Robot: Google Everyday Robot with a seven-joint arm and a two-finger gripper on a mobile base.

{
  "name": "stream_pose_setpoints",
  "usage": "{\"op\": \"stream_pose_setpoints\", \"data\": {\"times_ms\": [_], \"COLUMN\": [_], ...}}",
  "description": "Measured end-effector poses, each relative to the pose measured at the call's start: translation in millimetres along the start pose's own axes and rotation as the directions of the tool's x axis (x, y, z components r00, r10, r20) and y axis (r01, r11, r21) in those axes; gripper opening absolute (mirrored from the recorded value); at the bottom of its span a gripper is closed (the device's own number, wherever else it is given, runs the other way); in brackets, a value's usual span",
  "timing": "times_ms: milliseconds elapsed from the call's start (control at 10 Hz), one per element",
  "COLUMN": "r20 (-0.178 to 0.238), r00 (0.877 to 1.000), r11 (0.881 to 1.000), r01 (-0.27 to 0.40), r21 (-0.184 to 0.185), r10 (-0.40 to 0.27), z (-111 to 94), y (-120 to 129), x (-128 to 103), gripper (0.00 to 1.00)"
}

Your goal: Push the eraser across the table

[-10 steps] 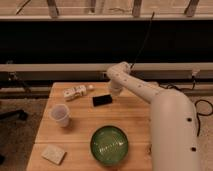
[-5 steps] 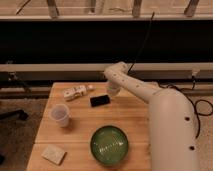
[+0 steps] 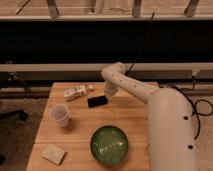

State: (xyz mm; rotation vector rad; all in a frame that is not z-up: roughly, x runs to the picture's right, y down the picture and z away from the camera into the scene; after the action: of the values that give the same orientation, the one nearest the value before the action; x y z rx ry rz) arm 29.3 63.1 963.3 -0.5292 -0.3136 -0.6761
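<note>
The eraser is a small flat black block lying on the light wooden table, toward the far middle. My gripper hangs at the end of the white arm, just right of the eraser's right end and very close to it. I cannot make out contact between them.
A white-and-brown small bottle lies left of the eraser near the far edge. A translucent cup stands at the left. A green bowl sits at the front middle. A beige pad lies at the front left corner.
The gripper has moved left, and the eraser has shifted a little to the left with it.
</note>
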Motion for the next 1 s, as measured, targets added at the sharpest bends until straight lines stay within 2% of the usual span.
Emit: {"op": "stream_pose_setpoints", "data": {"times_ms": [700,1000], "r20": [0.024,0.016], "r00": [0.994,0.993], "r11": [0.995,0.993], "r01": [0.102,0.116], "r21": [0.014,0.007], "r10": [-0.103,-0.116], "z": [-2,-1], "y": [-12,-20], "x": [-31,-45], "gripper": [0.04,0.04]}}
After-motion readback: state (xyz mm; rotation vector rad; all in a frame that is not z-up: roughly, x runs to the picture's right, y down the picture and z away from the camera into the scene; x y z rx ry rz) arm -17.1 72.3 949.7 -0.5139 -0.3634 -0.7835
